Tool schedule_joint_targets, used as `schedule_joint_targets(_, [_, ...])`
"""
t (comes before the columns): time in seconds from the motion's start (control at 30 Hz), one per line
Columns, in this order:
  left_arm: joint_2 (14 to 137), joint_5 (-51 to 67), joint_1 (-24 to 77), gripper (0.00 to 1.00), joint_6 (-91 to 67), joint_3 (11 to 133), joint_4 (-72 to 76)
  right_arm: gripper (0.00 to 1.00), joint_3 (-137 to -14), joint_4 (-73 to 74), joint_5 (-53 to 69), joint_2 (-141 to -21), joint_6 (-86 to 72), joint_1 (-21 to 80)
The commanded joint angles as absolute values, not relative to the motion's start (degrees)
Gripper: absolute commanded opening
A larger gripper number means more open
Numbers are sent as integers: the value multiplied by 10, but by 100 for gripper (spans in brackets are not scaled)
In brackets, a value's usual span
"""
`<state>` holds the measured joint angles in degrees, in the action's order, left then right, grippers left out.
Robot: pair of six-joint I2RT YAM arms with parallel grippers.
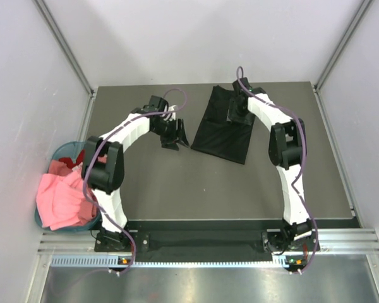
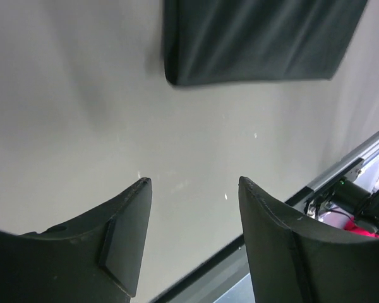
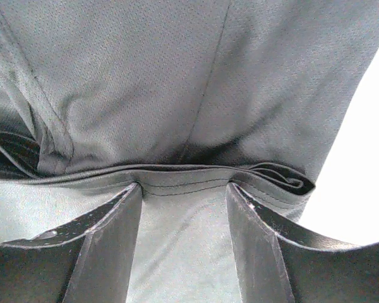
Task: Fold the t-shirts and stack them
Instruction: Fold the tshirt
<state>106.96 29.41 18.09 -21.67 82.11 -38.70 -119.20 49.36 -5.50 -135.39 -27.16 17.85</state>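
Pale walls (image 1: 196, 38) close in our grey table (image 1: 177, 183), where the folded black t-shirt (image 1: 224, 136) lies back near the middle under our right gripper (image 3: 183, 186), jaws apart astride its hem, while our left gripper (image 2: 192, 183) hovers nearby, jaws spread, holding nothing.
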Motion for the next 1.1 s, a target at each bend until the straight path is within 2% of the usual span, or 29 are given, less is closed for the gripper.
schedule_joint_targets(0.0, [1115,326,182,62,-203,876,-374,56,-1163,491,-27,-1262,-236,176])
schedule_joint_targets(0.13, [1154,348,181,55,-196,932,-371,56,-1093,476,36,-1195,-206,162])
schedule_joint_targets(0.3, [1185,430,182,28,-262,936,-260,53,-971,408,202,-1135,-192,128])
schedule_joint_targets(0.4, [1203,472,184,22,-327,914,-188,50,-912,362,284,-1128,-216,105])
schedule_joint_targets(0.53, [1241,480,192,22,-345,932,-156,49,-872,316,320,-1122,-226,78])
schedule_joint_targets(0.63, [1255,476,193,22,-356,934,-148,40,-866,302,358,-1134,-235,61])
schedule_joint_targets(0.67, [1262,471,193,22,-358,934,-148,32,-859,290,369,-1139,-240,58])
schedule_joint_targets(0.93, [1264,455,193,21,-345,901,-158,22,-807,251,519,-1158,-241,67])
schedule_joint_targets(1.07, [1270,447,193,21,-332,896,-175,12,-804,262,548,-1186,-222,90])
